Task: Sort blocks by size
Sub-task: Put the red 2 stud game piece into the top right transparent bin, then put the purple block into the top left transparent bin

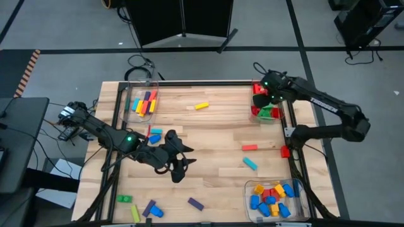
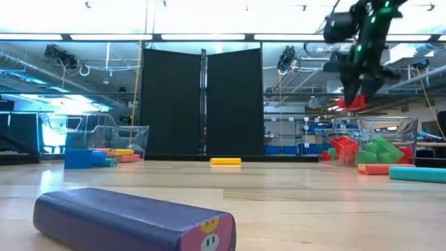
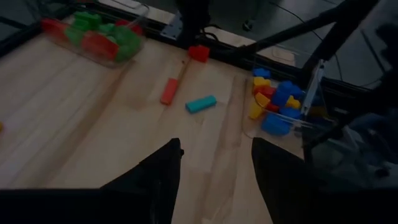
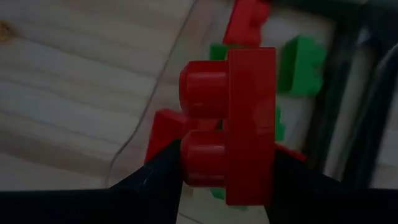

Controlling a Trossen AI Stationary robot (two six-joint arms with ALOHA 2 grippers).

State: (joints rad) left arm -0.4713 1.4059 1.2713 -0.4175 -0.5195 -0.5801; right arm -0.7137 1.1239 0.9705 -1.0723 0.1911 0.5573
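My right gripper (image 1: 261, 96) is shut on a red studded block (image 4: 239, 118) above the clear bin (image 1: 267, 112) of red and green blocks at the table's far right; the low view shows the gripper (image 2: 355, 97) above that bin (image 2: 376, 146). My left gripper (image 1: 186, 159) hovers open and empty over the table's middle left, its fingers (image 3: 163, 168) apart. Loose blocks lie flat on the table: a yellow one (image 1: 201, 106), a red bar (image 1: 250, 147), a teal one (image 1: 250, 163), a purple one (image 1: 196, 203). My right gripper pinches the red block between its two fingers, one on the studded face by the lower stud (image 4: 193, 163), the other on the opposite flat face (image 4: 268, 171). The fingers point down from above. The block (image 2: 357, 103) hangs clear above the bin.
A bin of long coloured bars (image 1: 144, 104) stands far left, and a bin of small blue, yellow and red blocks (image 1: 274, 198) near right. More loose blocks lie near left (image 1: 142, 208), with a blue one (image 1: 154, 135) by my left arm. A dark frame (image 1: 291, 135) edges the table.
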